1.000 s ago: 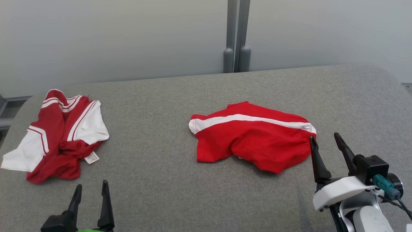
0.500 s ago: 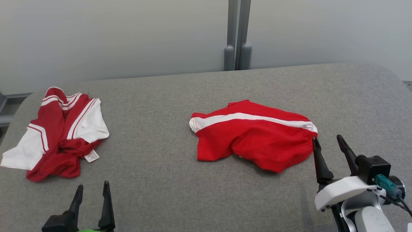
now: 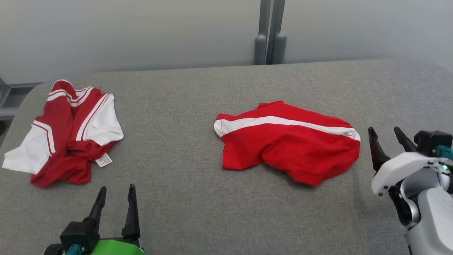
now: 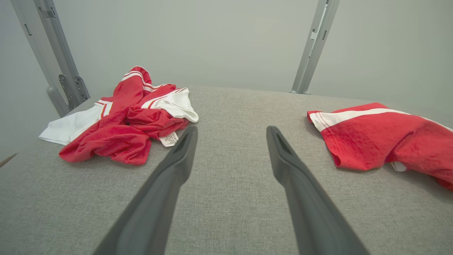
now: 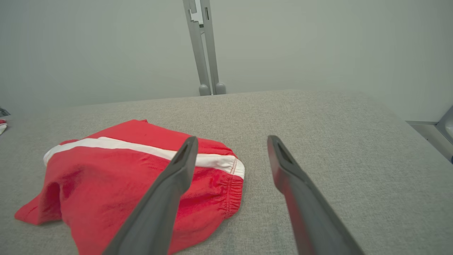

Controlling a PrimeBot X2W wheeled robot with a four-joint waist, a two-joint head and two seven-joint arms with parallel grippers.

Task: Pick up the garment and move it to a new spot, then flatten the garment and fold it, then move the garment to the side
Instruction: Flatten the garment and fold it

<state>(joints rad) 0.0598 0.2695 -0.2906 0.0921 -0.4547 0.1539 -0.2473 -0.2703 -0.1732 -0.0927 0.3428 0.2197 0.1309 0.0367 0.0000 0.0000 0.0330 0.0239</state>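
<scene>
The garment (image 3: 286, 148), bright red with a white stripe and a gathered waistband, lies rumpled on the middle of the grey table (image 3: 184, 106). My right gripper (image 3: 384, 130) stands open just right of its waistband end, apart from the cloth. In the right wrist view the garment (image 5: 134, 177) lies to the left, behind the left finger of the open right gripper (image 5: 232, 140). My left gripper (image 3: 117, 188) is open over bare table near the front edge. In the left wrist view the left gripper (image 4: 231, 129) has nothing between its fingers, and the garment (image 4: 382, 141) lies to the right.
A second red and white garment (image 3: 70, 134) lies crumpled at the table's left end, with a white label showing; it also appears in the left wrist view (image 4: 124, 120). Grey metal posts (image 3: 269, 32) rise behind the table's far edge, before a pale wall.
The head camera has shifted, so the whole picture sits higher. The right gripper has moved rightward, from overlapping the garment's waistband end in the head view to a small gap beside it. Both grippers stay open.
</scene>
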